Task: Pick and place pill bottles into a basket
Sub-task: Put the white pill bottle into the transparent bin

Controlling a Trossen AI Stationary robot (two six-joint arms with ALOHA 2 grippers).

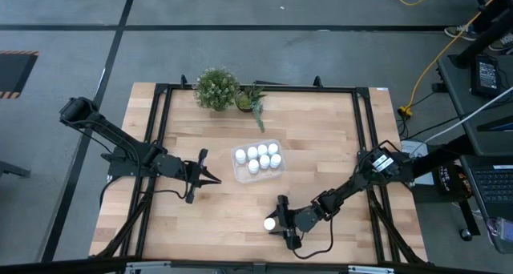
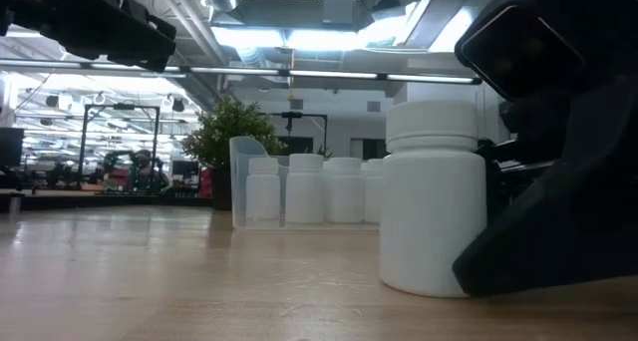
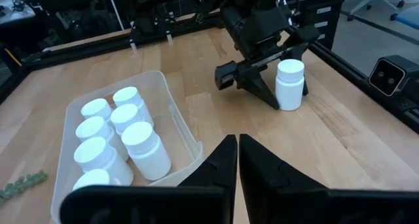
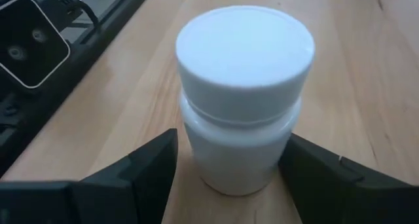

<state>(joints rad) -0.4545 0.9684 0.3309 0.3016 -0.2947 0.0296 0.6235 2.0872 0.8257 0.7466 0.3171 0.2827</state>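
Right gripper (image 1: 276, 223) standing spread around lone small white capped pill bottle (image 1: 270, 223) on wooden worktop (image 1: 321, 146). Left gripper (image 1: 215, 179) waiting, fingers pressed together, beside clear plastic rectangular basket (image 1: 238, 168).

Your right arm reaches low across the table's near edge, its gripper (image 1: 275, 223) down at the surface with both fingers (image 4: 141, 168) spread wide. Your left arm stretches in from the left side, its gripper (image 1: 216, 179) pinched fully together and held above the table.
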